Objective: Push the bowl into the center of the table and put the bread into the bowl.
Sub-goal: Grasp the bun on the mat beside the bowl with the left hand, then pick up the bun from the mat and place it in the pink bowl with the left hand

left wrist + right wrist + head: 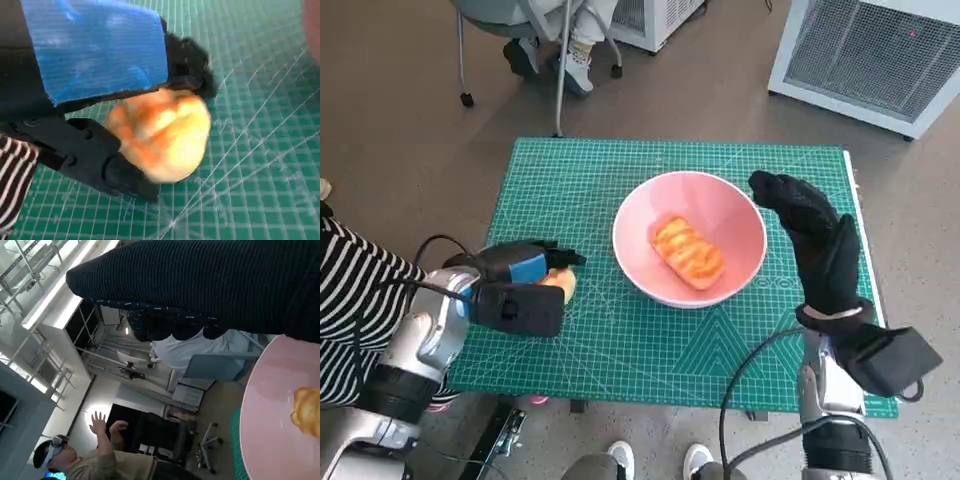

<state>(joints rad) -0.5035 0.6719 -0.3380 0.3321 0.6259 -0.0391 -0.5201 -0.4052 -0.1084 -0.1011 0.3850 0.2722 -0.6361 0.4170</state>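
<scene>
A pink bowl (732, 218) stands near the middle of the green cutting mat (620, 340), with one piece of golden bread (688, 252) lying inside it. At the mat's left side my left hand (525, 268) grips a second piece of bread (560, 283), which the left wrist view shows as a pale orange lump (162, 135) between the black fingers (125, 175), just above the mat. My right hand (815, 235) in the black glove is raised beside the bowl's right rim, holding nothing, fingers stretched out. The right wrist view catches the bowl's rim (265, 405) and the bread in it (307, 412).
The mat covers the small table. A white unit (870, 55) stands on the floor at the far right. A chair and a person's feet (565, 60) are beyond the far edge; another person's shoes (655, 460) show at the near edge. A striped sleeve (350, 290) is at left.
</scene>
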